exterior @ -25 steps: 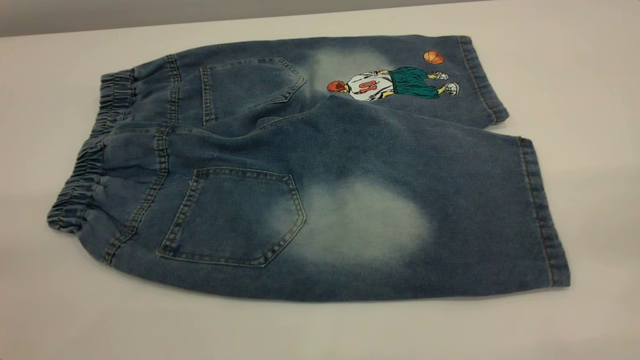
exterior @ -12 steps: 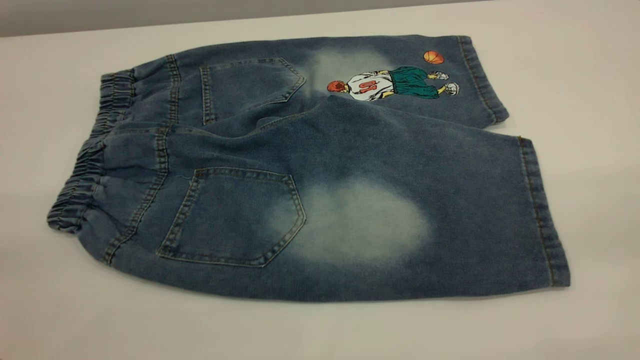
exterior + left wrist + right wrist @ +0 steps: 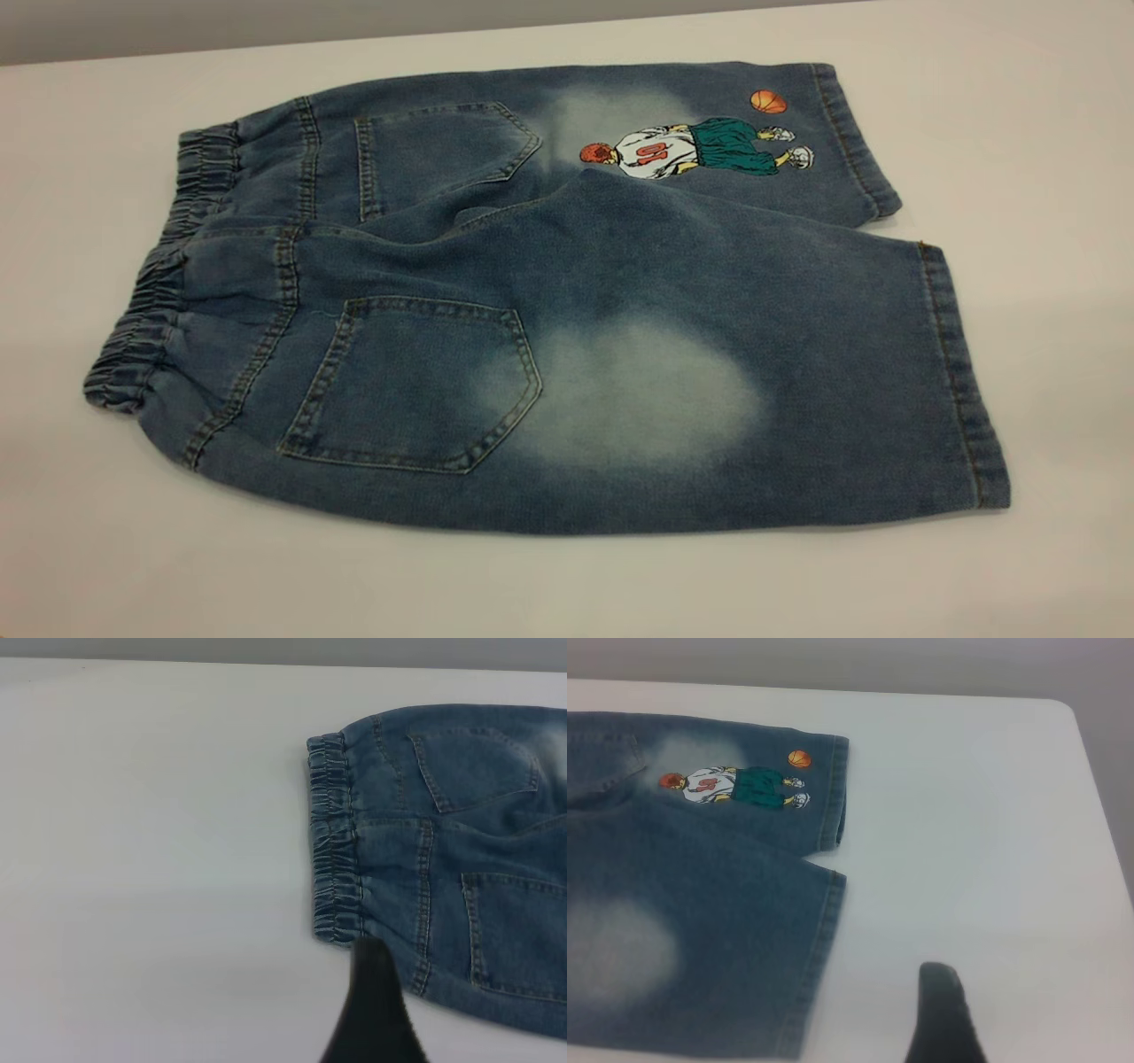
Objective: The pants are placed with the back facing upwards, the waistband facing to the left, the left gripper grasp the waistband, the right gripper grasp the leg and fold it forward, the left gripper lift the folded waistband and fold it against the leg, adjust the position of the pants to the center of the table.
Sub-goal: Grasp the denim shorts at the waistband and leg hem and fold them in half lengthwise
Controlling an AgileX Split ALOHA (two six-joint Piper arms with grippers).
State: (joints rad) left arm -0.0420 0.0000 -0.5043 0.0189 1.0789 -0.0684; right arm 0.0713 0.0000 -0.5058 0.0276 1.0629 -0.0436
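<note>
The pants (image 3: pixel 567 292) lie flat on the table (image 3: pixel 1045 159), back pockets up. The gathered waistband (image 3: pixel 146 310) points left. The plain leg (image 3: pixel 753 399) with the pale oval lies nearest the camera, and the printed leg (image 3: pixel 700 146) lies behind it. Neither gripper shows in the exterior view. In the left wrist view, my left gripper (image 3: pixel 372 1014) is a dark shape hovering just off the near end of the waistband (image 3: pixel 335 842), holding nothing. In the right wrist view, my right gripper (image 3: pixel 943 1019) hangs over bare table, to the side of the leg's hem (image 3: pixel 819 966).
The table's far edge (image 3: pixel 354 40) runs just behind the shorts. Its rounded right corner (image 3: pixel 1067 709) and side edge show in the right wrist view. Bare tabletop surrounds the shorts on all sides.
</note>
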